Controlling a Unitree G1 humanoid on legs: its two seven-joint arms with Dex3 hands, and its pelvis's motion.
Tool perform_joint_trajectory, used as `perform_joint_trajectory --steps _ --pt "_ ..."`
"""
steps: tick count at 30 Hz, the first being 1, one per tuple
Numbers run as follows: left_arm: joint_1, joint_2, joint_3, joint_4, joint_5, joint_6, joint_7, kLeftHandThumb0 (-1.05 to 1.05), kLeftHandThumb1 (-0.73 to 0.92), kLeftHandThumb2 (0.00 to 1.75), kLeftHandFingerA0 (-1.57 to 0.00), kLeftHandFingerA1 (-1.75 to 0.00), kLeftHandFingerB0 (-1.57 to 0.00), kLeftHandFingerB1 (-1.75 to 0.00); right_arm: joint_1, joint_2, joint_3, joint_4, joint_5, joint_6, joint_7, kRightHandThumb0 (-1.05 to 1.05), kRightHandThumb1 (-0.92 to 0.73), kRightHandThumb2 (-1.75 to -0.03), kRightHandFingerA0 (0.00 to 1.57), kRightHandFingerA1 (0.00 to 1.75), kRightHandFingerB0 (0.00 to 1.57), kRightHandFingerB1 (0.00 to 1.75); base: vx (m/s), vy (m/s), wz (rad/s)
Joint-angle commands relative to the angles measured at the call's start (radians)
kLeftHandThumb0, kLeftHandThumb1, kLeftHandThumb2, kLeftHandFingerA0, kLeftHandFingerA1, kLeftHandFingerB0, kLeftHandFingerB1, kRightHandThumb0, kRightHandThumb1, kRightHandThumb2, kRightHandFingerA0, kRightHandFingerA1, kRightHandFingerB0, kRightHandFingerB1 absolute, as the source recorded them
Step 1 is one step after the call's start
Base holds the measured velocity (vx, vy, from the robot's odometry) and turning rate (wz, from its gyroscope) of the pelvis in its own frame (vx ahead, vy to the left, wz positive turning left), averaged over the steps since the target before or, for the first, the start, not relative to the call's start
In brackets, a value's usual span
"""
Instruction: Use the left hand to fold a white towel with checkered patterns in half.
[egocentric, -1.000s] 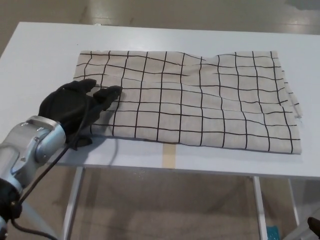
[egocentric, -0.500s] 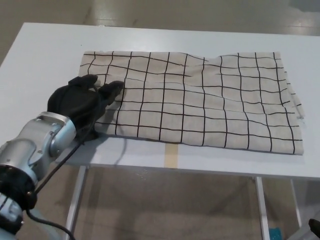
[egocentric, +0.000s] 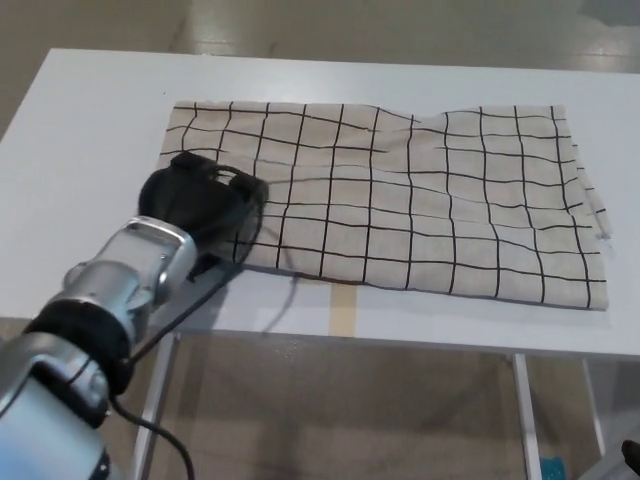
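**Left hand over left end of towel, towel flat on bench**

White bench (egocentric: 90, 170) with the towel (egocentric: 420, 200) spread across it, long side running left to right, black grid lines on off-white cloth. It lies mostly flat, with a few shallow wrinkles near the top middle and some bunching at the right edge. Its near edge sits close to the bench's front edge, just behind a strip of tan tape (egocentric: 341, 310) on the bench.

The left hand (egocentric: 205, 205) comes in from the lower left on a silver forearm (egocentric: 125, 285), black cable (egocentric: 200, 300) trailing beside it. The hand is over the towel's left end, fingers (egocentric: 245, 190) curled (cannot tell if it pinches the fabric, only presses on it or does not touch it, the palm hides any contact). The near-left corner is hidden from view by the hand.

Only a bit of the right hand shows, at the bottom right corner. Floor (egocentric: 330, 400) and the bench's white legs (egocentric: 155, 390) are visible below the front edge.
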Motion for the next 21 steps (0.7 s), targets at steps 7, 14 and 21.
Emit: perform_joint_trajectory --steps 7,14,21 --pt "-0.012 -0.034 -0.052 0.133 -0.003 0.056 0.024 -0.32 0.54 0.57 -0.73 -1.57 -0.89 -0.55 0.027 0.013 -0.019 -0.04 0.05 0.032 0.017 -0.35 -0.67 -0.59 0.44 0.56 0.4 0.43 0.0 0.0 0.0" --pt "-0.018 0.027 -0.027 0.138 -0.021 0.011 0.053 -0.28 0.53 0.57 -0.71 -1.55 -0.91 -0.58 0.024 0.01 -0.017 -0.036 0.047 0.033 0.023 -0.36 -0.68 -0.59 0.45 0.56 0.4 0.43 0.0 0.0 0.0" --pt "-0.059 0.121 0.021 0.136 -0.054 -0.067 0.072 -0.2 0.6 0.49 -0.65 -1.75 -0.51 -1.64 0.024 0.007 -0.019 -0.041 0.04 0.033 0.02 -0.41 -0.54 -0.87 0.45 0.64 0.35 0.54 0.0 0.0 0.0"
